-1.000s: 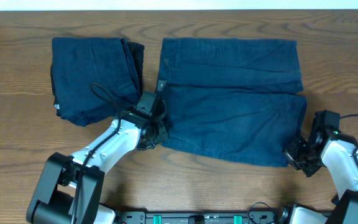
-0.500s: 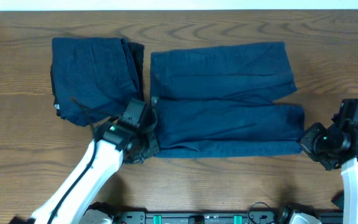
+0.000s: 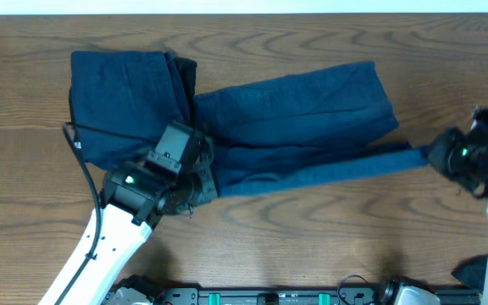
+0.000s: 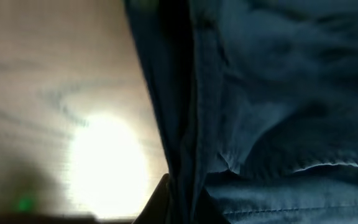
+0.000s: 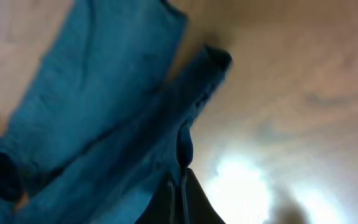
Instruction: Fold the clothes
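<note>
A wooden table [image 3: 312,246] fills the overhead view, brown with dark wavy grain running from nine to three o'clock. A narrow white strip [image 3: 244,6] borders its far edge at twelve o'clock. In the left wrist view a bright glare patch [image 4: 107,158] lies on the tabletop at about eight o'clock. The right wrist view shows a smaller glare spot [image 5: 241,177] toward five o'clock.

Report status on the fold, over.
Left gripper, right gripper shut on opposite ends of dark-blue denim garment. Near edge stretched between. Folded dark-blue bundle alongside.
</note>
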Robot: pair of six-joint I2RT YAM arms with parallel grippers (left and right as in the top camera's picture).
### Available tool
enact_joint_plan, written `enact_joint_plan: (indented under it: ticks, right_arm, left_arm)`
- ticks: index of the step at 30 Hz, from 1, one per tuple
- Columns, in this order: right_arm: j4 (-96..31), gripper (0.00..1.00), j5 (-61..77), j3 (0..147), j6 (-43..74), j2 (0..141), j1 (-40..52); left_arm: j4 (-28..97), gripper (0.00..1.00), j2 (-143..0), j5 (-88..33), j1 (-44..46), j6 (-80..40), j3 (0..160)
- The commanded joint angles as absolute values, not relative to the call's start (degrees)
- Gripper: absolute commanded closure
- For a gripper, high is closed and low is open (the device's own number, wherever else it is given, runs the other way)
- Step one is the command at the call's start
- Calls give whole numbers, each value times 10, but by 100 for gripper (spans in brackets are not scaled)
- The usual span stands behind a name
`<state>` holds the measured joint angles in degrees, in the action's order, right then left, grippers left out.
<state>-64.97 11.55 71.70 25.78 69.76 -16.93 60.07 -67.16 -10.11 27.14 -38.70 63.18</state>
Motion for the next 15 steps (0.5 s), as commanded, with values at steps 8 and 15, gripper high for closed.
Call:
enact_joint_plan:
  ticks: [8,15]
  right_arm:
    - [-511,99,139,777,241,827,-134]
    - [-404,99,105,777,248,901,-96]
  left_arm:
    - [475,94,-792,-8,229,-308,686]
    - [357,94,-864,-8,161,-294,686]
